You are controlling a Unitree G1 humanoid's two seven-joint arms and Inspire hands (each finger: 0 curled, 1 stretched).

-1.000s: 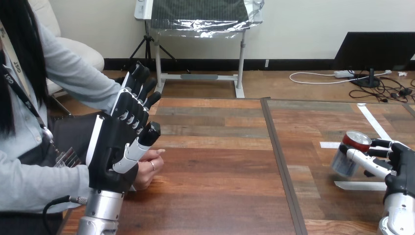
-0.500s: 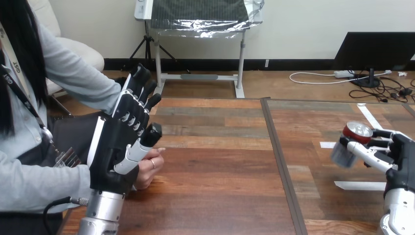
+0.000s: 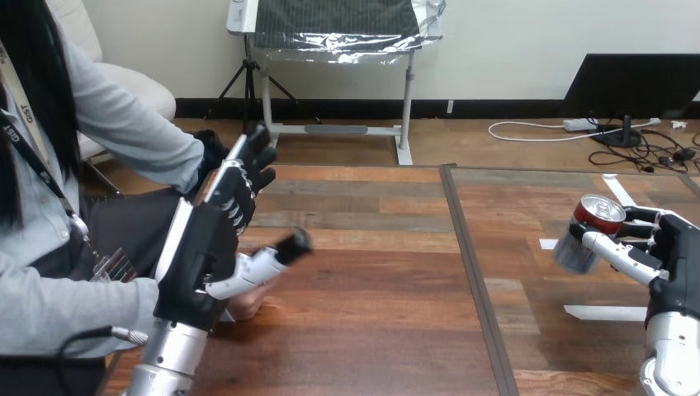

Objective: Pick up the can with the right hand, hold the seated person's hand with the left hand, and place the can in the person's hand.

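- Right hand [image 3: 673, 260]: at the view's right edge, clenched on the can [image 3: 582, 239]. The thumb [image 3: 615, 254] crosses the near side of the can; the fingers wrap the far side.
- Can: tilted, silver lid up and leaning towards the view's right, body slanting down to the left. It appears clear of the table [image 3: 371, 289], above the right half, near a strip of white tape [image 3: 607, 313].
- Handling, as a judgement: a thin metal drinks can, stiff along its length but easily dented at the wall. The side is smooth and could slip in hard fingers. Whether it is full cannot be told, so the weight is unknown. The best hold is round the middle of the body, thumb opposite the fingers, with moderate pressure. The present grasp sits about there.
- Left hand [image 3: 202, 256]: raised at the view's left, released, fingers straight and pointing away, thumb spread towards the table's centre. It grasps nothing.
- Person's hand [image 3: 245, 305]: resting on the table edge, just below and partly behind the left hand's palm. Contact between the 2 cannot be told; no robot finger is curled round it.
- Status, as a judgement: step 1, the pick-up, looks done. The hold on the person's hand and the delivery are not yet done; can and person's hand are well apart.
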